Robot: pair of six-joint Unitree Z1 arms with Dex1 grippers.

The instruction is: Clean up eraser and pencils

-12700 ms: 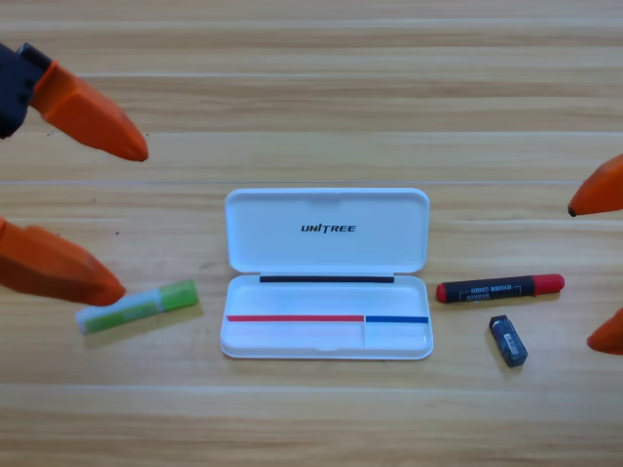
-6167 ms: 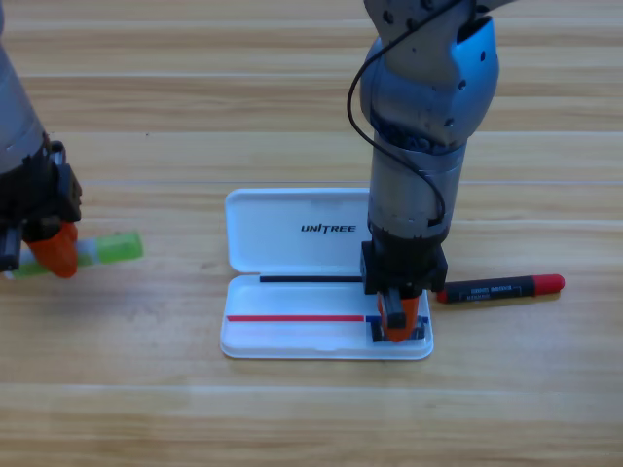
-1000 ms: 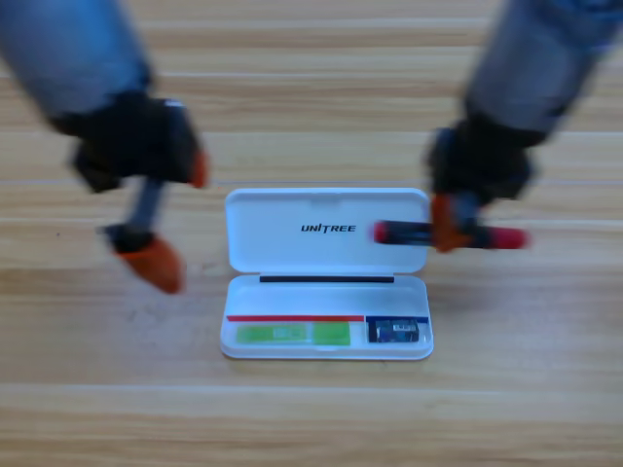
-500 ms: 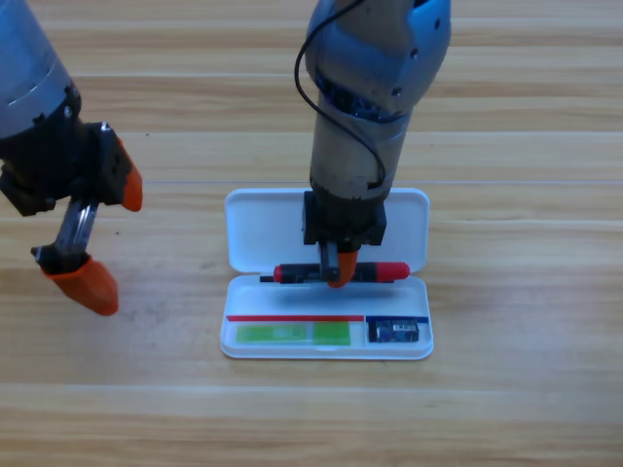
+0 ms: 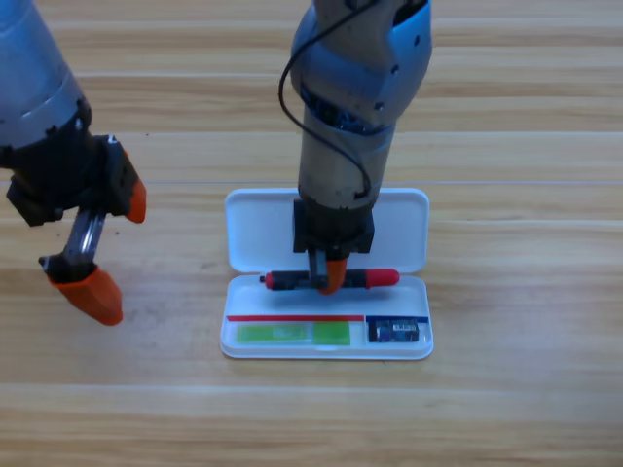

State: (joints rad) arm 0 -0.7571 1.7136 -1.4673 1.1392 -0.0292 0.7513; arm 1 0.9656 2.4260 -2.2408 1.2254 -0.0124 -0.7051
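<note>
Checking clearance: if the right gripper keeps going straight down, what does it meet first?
Probably the open white plastic case, its upper tray strip: the right gripper holds the black pencil with red ends over it. Height unclear.

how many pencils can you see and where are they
2: the green pencil lies in the white case; the black-and-red pencil is held by the right gripper over it.

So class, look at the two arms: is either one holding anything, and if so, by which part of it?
The right tool holds the black pencil with red ends near its middle, lying level over the white case. The left tool, out to the left over the table, is open and holds nothing.
</note>
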